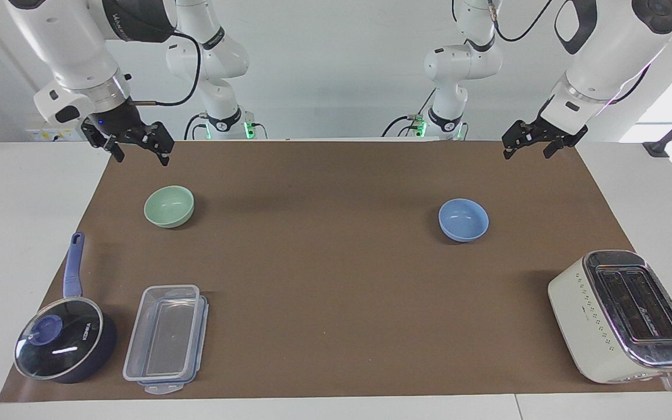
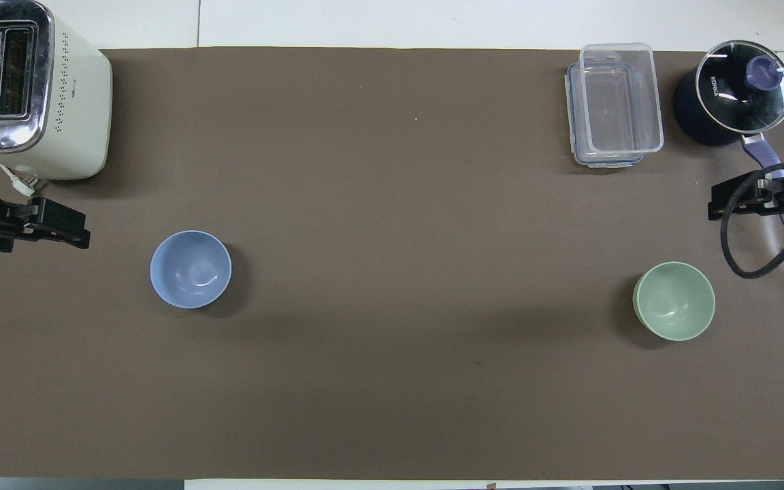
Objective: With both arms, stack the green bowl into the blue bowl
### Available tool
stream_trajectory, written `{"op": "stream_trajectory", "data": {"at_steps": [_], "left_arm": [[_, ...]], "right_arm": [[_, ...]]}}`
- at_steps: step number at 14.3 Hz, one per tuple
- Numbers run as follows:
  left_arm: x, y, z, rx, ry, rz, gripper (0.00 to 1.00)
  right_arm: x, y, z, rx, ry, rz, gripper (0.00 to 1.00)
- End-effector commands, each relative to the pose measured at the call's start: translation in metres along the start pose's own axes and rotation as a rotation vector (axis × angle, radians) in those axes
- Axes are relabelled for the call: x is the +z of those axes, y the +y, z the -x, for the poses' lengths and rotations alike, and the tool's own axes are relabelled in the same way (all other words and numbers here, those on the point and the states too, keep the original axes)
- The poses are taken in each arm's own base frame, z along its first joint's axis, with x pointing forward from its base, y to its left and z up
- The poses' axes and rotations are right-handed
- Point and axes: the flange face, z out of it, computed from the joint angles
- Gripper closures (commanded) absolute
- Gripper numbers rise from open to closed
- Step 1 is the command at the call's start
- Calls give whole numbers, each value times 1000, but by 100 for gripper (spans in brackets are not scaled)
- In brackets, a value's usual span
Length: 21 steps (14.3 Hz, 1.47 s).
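The pale green bowl [image 1: 169, 206] [image 2: 674, 301] sits upright and empty on the brown mat [image 1: 324, 262], toward the right arm's end. The light blue bowl [image 1: 463, 219] [image 2: 190, 269] stands upright and empty toward the left arm's end, well apart from the green one. My right gripper [image 1: 142, 158] [image 2: 739, 203] hangs open in the air over the mat's right side, close to the green bowl but not touching it. My left gripper [image 1: 527, 153] [image 2: 58, 223] hangs open over the mat's side at its own end, holding nothing.
A cream toaster [image 1: 622, 315] [image 2: 31, 88] stands farther from the robots than the blue bowl. A dark-blue saucepan with a glass lid [image 1: 62, 344] [image 2: 739, 92] and a clear lidded container [image 1: 167, 338] [image 2: 615, 102] lie farther out than the green bowl.
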Motion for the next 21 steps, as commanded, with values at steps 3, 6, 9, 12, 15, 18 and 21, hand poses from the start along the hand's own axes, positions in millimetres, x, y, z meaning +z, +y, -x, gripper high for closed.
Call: {"op": "stream_trajectory", "data": {"at_steps": [3,6,9,12,15,18,21], "left_arm": [[-2,7,2,17,17,-29,0],[-3,6,3,11,30,-21,0],[3,5,1,0,44,-19,0],[19,1,-3,1,62,-18,0],[84,-3,-13,3,66,-19,0],[155,-6,-20,43,70,-19,0],[219,-10,-23,84,82,-20,3]], "right_arm": [[0,1,5,-10,12,-15,0],[0,-2,5,-16,9,-15,0],[0,0,5,-16,9,-15,0],[0,2,5,-17,8,-15,0],[0,-1,5,-13,9,-15,0],[1,-3,5,-14,6,-14,0],[6,3,7,-17,-4,-14,0]]}}
